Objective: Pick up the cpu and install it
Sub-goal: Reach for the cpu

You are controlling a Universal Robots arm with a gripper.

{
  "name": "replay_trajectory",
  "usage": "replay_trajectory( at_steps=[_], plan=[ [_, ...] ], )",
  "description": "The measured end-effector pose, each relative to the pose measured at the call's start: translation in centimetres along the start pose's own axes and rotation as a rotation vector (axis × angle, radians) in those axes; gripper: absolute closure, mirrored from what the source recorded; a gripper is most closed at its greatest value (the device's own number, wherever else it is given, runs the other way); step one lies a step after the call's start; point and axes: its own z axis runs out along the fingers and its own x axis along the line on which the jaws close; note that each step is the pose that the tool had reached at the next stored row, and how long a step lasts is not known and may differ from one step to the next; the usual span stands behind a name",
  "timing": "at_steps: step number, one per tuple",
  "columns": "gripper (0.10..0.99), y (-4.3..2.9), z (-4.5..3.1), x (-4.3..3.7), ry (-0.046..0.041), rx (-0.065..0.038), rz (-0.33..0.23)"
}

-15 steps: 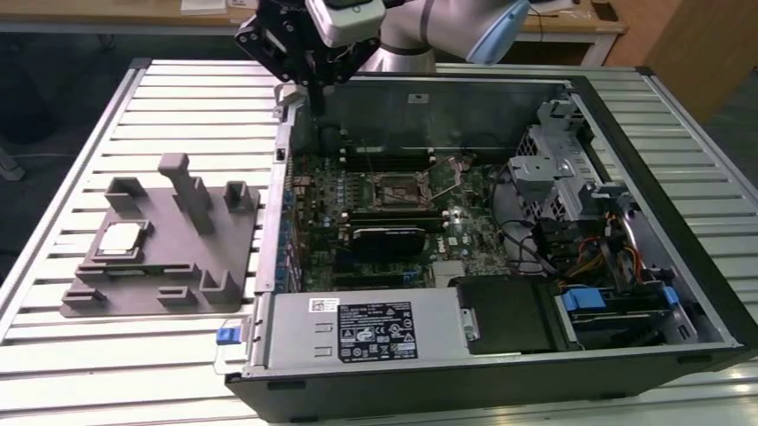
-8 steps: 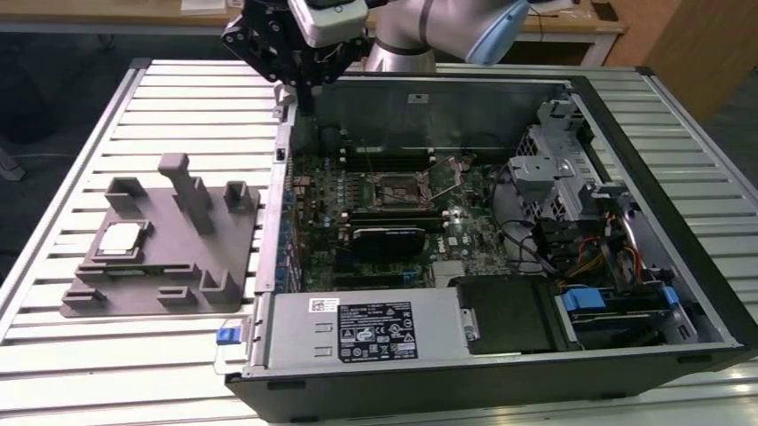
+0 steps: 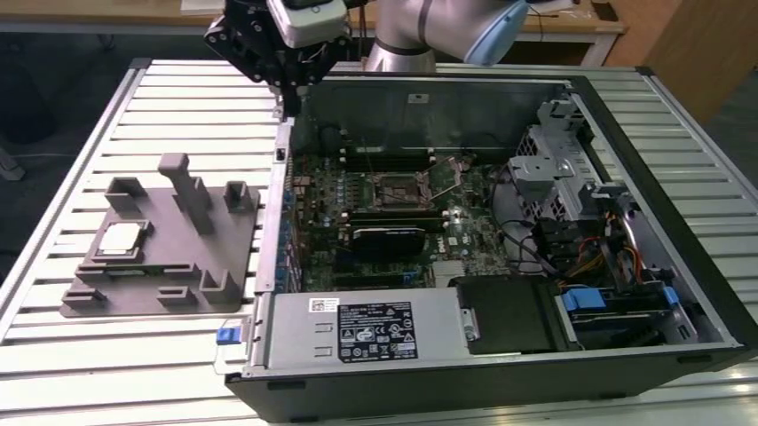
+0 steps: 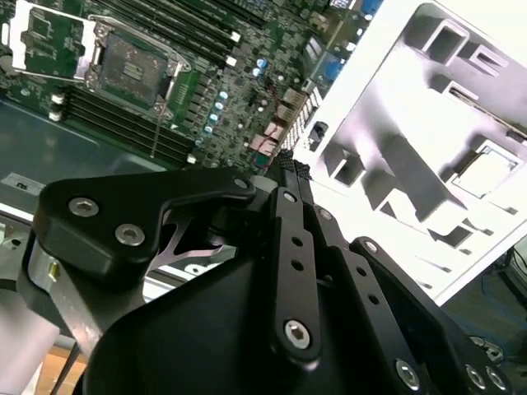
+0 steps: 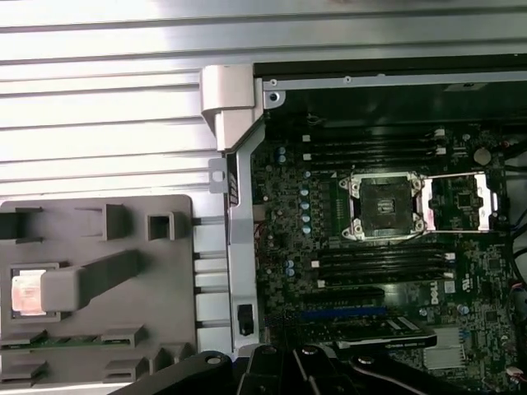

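The cpu (image 3: 122, 238) is a small square chip with a silvery top. It lies flat in a recess of the grey plastic tray (image 3: 154, 286) on the exterior view's left, beside the open computer case. It also shows as a bright square cpu (image 4: 486, 173) in the second wrist view, and the cpu (image 5: 27, 293) is partly behind a tray post in the first wrist view. The motherboard's socket (image 3: 397, 186) (image 5: 387, 206) stands open, its metal frame flipped aside. My black gripper (image 3: 288, 105) (image 4: 290, 164) hangs above the case's far corner, shut and holding nothing, well away from the cpu.
The tray has tall upright posts (image 3: 190, 191) near the cpu. The case wall (image 3: 275, 222) separates tray from motherboard. Inside the case are a black block (image 3: 385, 241), a power supply (image 3: 355, 330), a drive cage (image 3: 556, 169) and cables (image 3: 592, 257). Everything rests on a slatted metal table (image 3: 71, 133).
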Motion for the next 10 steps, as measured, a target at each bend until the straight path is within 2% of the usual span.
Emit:
replay_trajectory(
  at_steps=[10],
  plan=[
    [0.980,-0.38,-0.09,3.05,0.0000,-0.003,0.000]
  ],
)
